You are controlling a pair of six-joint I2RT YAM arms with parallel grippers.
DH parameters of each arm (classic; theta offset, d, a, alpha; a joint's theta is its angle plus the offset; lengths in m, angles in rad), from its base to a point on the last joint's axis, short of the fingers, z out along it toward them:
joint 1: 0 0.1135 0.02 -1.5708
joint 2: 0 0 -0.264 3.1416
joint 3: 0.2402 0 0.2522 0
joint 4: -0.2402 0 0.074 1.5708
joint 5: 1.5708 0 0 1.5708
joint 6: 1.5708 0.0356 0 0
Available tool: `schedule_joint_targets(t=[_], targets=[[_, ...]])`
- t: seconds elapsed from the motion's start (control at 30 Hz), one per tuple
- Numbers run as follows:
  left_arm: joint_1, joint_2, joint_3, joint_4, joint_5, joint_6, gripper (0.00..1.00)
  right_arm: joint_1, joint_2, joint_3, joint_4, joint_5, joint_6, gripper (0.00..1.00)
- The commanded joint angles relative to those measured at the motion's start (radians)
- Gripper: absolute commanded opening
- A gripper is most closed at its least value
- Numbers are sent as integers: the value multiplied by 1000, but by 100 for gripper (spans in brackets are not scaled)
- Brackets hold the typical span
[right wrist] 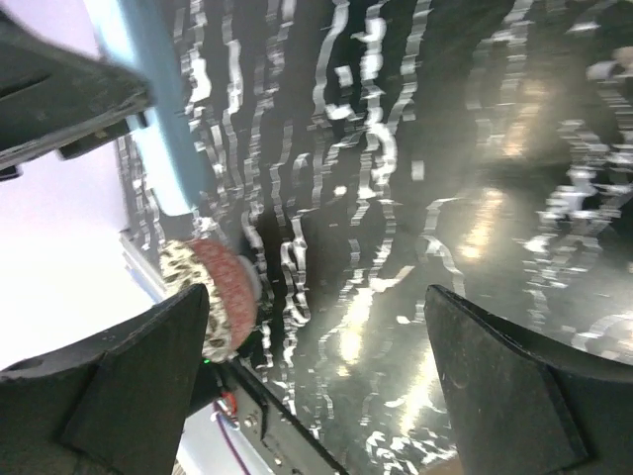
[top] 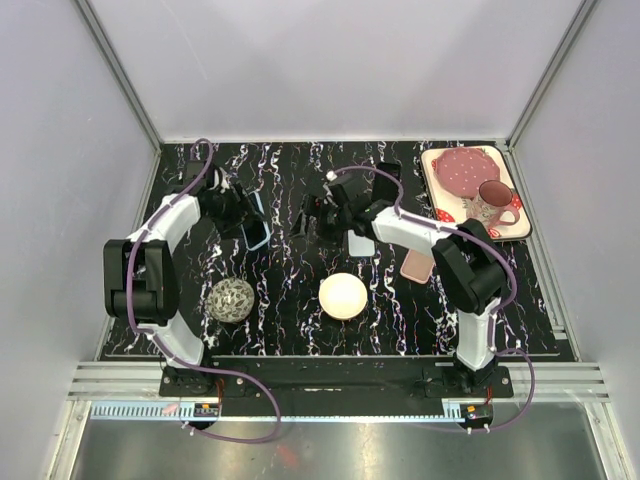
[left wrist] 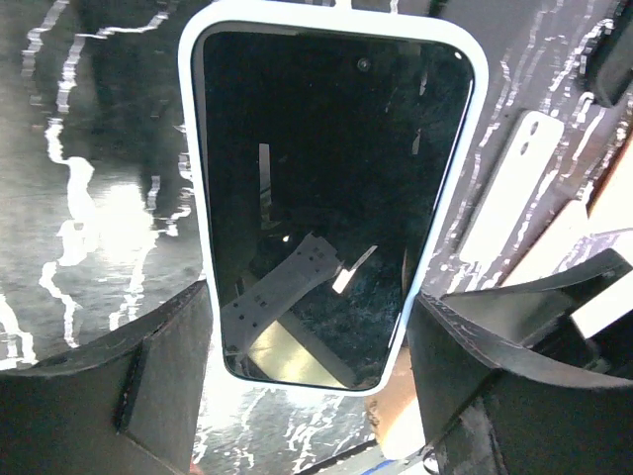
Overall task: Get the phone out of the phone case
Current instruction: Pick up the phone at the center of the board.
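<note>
Black marbled worktop (top: 300,320); the left gripper (top: 240,212) holds the light-blue phone case (top: 258,228), the right gripper (top: 320,215) near it.

Left wrist: fingers (left wrist: 119,386) clamp the case's sides, phone (left wrist: 326,178) inside.

Right wrist: right gripper spread wide, empty, spotted ball (right wrist: 213,297) by its left finger.

Left arm (top: 170,218) folded at the elbow, forearm reaching forward and inward. Left gripper (top: 243,215) has its jaws pressed on both long edges of the phone case (left wrist: 191,198), gripping it. Right arm (top: 415,232) bent at the elbow, forearm stretched leftward toward centre. Right gripper (top: 318,218) sits low, jaws spread wide and holding nothing, pointed toward the left gripper, near it but apart.
</note>
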State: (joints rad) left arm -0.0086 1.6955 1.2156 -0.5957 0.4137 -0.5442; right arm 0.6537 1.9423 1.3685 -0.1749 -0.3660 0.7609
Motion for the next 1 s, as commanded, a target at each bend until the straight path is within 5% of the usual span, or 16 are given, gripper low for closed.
schedule_joint_targets(t=[0.0,0.27,0.37,0.5,0.53,0.63,0.8,0.97], targets=[[-51,-71,16,114,88,-120,35,58,-33,18,262,-71,74,94],[-117,-77,7,200,152,-220,35,75,67,106,241,-85,117,86],[-126,-97,6,211,168,-235,35,77,84,109,227,-62,120,74],[-128,-128,4,217,186,-247,39,77,70,73,259,-5,140,49],[-128,-131,-1,221,195,-252,41,73,66,60,258,13,146,31],[-126,-152,-13,244,227,-264,52,35,40,23,267,52,158,0],[-105,-201,-36,349,258,-284,99,-63,1,-61,420,-126,241,0],[-60,-250,-234,695,370,-451,99,-117,-63,-232,748,-325,448,0]])
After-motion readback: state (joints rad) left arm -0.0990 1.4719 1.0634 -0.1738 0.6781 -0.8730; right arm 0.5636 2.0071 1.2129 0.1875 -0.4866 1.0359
